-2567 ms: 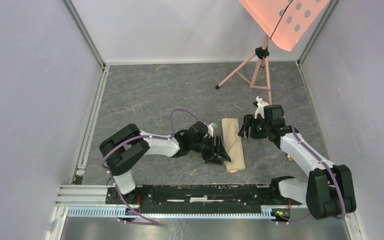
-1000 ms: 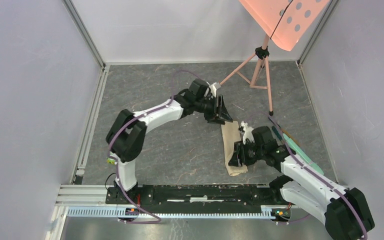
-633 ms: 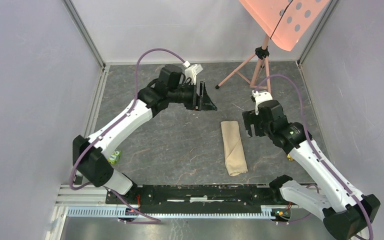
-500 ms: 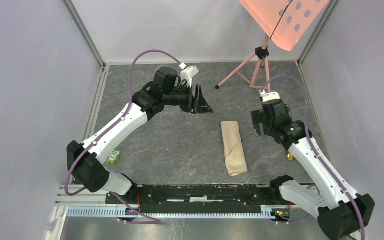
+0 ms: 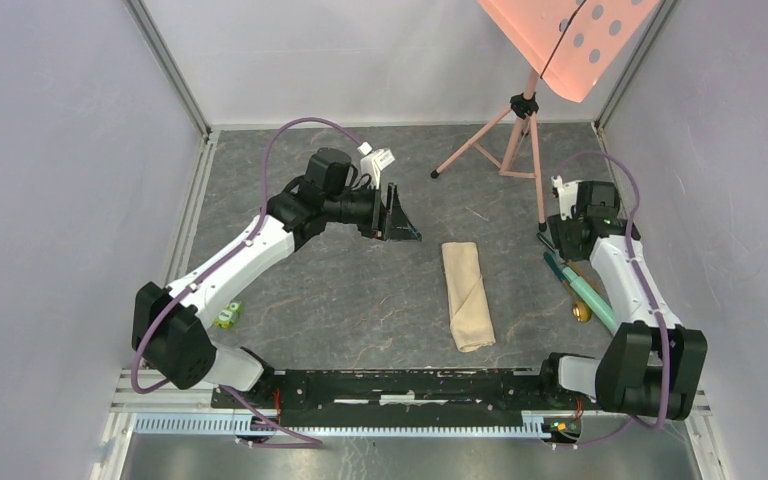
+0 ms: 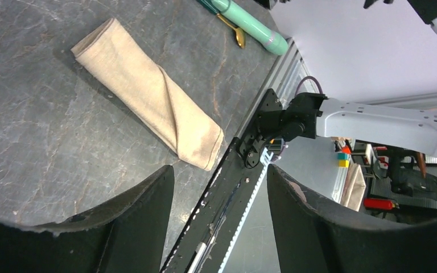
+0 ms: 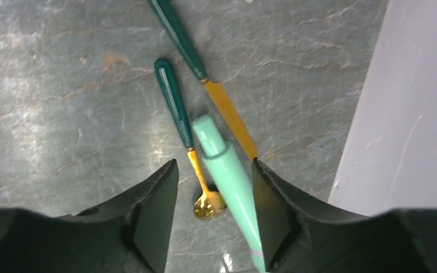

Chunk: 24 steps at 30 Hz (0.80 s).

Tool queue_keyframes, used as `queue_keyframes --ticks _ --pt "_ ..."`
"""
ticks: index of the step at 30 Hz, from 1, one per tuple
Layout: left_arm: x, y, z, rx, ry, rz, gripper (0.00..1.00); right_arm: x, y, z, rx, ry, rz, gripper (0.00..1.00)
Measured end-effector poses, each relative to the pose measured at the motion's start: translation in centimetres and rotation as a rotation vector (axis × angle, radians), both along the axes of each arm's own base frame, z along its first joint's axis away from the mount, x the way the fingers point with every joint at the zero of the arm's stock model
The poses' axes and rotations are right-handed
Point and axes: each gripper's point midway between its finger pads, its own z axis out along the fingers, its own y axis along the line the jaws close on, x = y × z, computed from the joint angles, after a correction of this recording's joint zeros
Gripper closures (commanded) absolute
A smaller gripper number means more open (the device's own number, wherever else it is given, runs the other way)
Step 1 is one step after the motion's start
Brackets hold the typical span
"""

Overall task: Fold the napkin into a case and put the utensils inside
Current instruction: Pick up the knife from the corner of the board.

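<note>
Utensils (image 7: pixel 174 105): spoon (image 7: pixel 206 206) and knife (image 7: pixel 229 116), judged light, stiff and slick, are laid flat right of the folded napkin (image 5: pixel 467 295), mint cylinder (image 7: pixel 227 170) between them. Green handles are best pinched crosswise. Right gripper (image 7: pixel 213 165) is hovered above, jaws apart, empty. Left gripper (image 5: pixel 400 215) likewise.

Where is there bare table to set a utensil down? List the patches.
Open table lies between the folded napkin and the frog toy, plus a narrower strip right of the napkin. Crowded: the right edge, where spoon, knife and mint cylinder lie bunched.
</note>
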Motion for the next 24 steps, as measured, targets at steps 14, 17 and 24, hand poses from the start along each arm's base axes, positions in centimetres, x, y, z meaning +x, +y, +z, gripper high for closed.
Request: queue_keyframes --ticks 14,17,24 --pt "-0.7 -0.7 0.6 -0.063 0.024 -0.044 0.33 6.4 0.4 -2.7 0.075 -0.105 0.209 0.48" --pt "-0.7 -0.8 0.4 -0.066 0.033 -0.05 0.33 7.3 1.0 -3.9 0.111 -0.105 0.23 0.49" --pt "-0.3 -0.8 -0.2 -0.068 0.061 -0.052 0.33 7.9 1.9 -6.8 0.173 -0.065 0.253 0.51"
